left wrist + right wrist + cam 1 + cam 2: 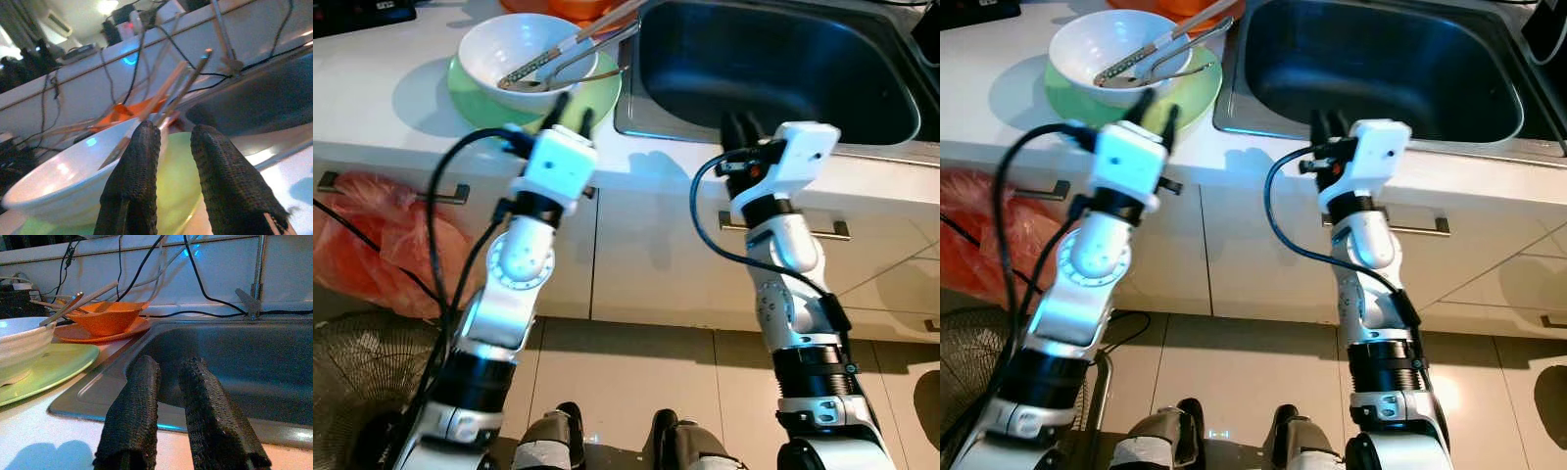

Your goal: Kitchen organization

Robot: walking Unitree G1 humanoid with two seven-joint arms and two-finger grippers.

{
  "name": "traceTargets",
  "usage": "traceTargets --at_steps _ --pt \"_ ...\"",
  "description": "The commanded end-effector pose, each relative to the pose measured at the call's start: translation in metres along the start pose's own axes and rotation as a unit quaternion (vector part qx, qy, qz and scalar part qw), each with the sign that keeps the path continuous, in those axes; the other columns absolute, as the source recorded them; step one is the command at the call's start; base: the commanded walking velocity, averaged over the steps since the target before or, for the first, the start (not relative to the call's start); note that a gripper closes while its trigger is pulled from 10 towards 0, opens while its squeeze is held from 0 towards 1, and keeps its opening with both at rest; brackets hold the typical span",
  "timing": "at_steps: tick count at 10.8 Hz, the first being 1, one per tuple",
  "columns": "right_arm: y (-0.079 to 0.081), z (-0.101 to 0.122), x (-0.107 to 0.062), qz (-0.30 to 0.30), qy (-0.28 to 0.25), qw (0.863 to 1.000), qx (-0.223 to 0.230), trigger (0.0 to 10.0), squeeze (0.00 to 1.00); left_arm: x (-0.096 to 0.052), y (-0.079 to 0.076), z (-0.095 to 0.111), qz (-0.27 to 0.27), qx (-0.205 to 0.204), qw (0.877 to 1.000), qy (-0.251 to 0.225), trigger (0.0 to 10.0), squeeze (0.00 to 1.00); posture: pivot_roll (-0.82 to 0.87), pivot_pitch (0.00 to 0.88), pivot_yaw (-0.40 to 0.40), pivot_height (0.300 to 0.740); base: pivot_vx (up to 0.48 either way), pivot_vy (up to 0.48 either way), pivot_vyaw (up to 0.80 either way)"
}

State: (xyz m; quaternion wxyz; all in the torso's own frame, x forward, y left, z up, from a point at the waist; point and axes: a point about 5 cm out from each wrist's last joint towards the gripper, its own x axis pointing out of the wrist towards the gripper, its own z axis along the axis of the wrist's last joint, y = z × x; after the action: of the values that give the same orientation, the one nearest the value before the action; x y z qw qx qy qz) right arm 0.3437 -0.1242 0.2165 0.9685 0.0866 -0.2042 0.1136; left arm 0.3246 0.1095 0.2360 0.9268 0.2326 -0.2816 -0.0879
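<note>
A white bowl (509, 44) holding a metal spoon (524, 78) and chopsticks (597, 29) stands on a green plate (597, 93) on the white counter. My left gripper (573, 110) hovers at the plate's near edge, pointing at the bowl (58, 181). Its fingers are slightly open and hold nothing. Right of the plate lies a steel sink (803, 59). My right gripper (742, 125) is over the sink's front rim, open by a narrow gap with nothing in it. Behind, an orange bowl (110, 316) rests on an orange plate (98, 333).
A faucet (257, 274) and loose cables run along the wall behind the sink. Below the counter are cabinet fronts with bar handles (783, 227). A red plastic bag (372, 245) hangs at the left above a fan (362, 372) on the tiled floor.
</note>
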Motion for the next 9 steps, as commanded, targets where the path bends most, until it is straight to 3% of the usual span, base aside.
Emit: traceTargets --at_steps 1,4,7,9 --pt "0.001 0.002 0.001 0.005 -0.012 1.000 -0.001 10.0 0.00 0.003 -0.003 0.001 -0.013 0.008 1.000 -0.009 10.0 0.00 0.14 0.184 -0.043 0.740 0.000 0.000 0.00" --pt "0.002 -0.002 0.001 0.006 -0.013 1.000 0.001 10.0 0.00 0.009 0.000 0.005 -0.006 0.027 0.999 -0.030 10.0 0.00 0.14 0.178 -0.038 0.740 0.000 0.000 0.00" --pt "0.003 -0.001 0.002 0.008 -0.019 1.000 0.001 10.0 0.00 0.007 -0.003 0.006 0.006 0.021 0.999 -0.037 10.0 0.00 0.15 0.179 -0.041 0.740 0.000 0.000 0.00" --pt "0.003 -0.001 0.003 0.008 -0.019 1.000 0.001 10.0 0.00 0.015 -0.007 0.006 0.008 0.000 0.999 -0.035 10.0 0.00 0.15 0.189 -0.041 0.740 0.000 0.000 0.00"
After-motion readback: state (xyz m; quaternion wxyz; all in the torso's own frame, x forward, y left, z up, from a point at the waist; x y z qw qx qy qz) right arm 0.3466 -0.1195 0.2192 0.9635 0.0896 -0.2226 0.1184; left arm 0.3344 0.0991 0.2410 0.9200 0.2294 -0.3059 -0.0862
